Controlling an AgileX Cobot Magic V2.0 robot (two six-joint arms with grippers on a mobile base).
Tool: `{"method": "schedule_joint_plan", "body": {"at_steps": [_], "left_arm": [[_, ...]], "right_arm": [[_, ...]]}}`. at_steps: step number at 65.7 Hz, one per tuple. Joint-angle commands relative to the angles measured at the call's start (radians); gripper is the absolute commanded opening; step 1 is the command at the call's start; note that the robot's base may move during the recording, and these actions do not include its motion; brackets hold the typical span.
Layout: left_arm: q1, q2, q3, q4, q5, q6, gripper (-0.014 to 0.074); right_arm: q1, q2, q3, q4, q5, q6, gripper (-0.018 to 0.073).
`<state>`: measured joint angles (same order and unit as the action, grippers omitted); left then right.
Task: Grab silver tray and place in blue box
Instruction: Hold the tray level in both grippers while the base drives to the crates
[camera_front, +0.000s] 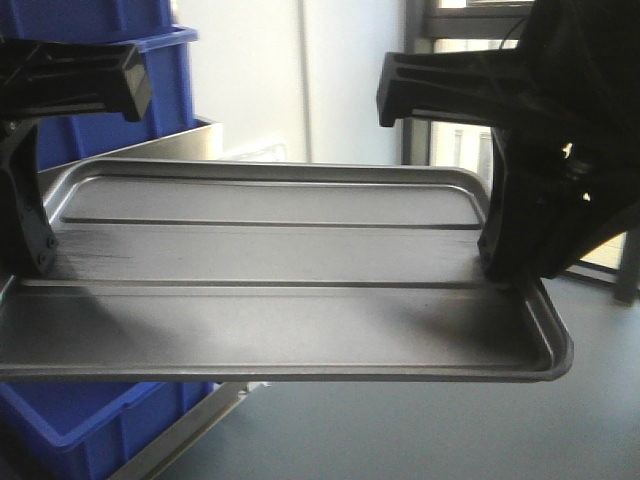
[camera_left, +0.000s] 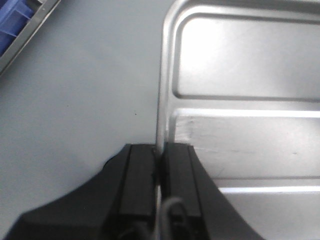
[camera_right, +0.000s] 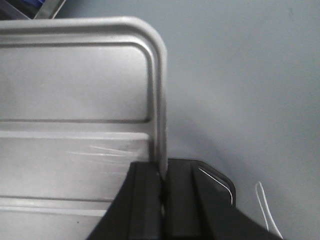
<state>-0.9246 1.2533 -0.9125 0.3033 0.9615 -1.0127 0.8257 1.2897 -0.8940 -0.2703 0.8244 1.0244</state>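
The silver tray (camera_front: 280, 260) is lifted in the air, shiny, with two long raised lines across its bottom. My left gripper (camera_front: 35, 255) is shut on its left rim; in the left wrist view the gripper (camera_left: 159, 165) pinches the tray's (camera_left: 240, 100) edge. My right gripper (camera_front: 500, 265) is shut on the right rim; in the right wrist view the gripper (camera_right: 162, 175) clamps the tray's (camera_right: 75, 100) edge. The blue box (camera_front: 90, 425) shows below the tray at the lower left, mostly hidden by it.
Stacked blue crates (camera_front: 120, 90) stand at the back left. A duller grey metal rack edge (camera_front: 185, 435) runs beside the blue box, also in the left wrist view (camera_left: 27, 35). The grey floor (camera_front: 420, 430) lies below. A window is at the back right.
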Motion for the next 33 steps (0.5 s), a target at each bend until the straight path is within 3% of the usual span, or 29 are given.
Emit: {"method": "schedule_joint_plan", "body": {"at_steps": [1,33], "left_arm": [[-0.003,-0.027,-0.027,0.031,0.001,-0.007,-0.0007],[-0.003,-0.027,-0.027,0.031,0.001,-0.007,-0.0007]], "right_arm": [[-0.002,-0.025,-0.025,-0.042,-0.008,-0.006,0.0057],[-0.002,-0.025,-0.025,-0.042,-0.009,-0.006,0.0057]]}}
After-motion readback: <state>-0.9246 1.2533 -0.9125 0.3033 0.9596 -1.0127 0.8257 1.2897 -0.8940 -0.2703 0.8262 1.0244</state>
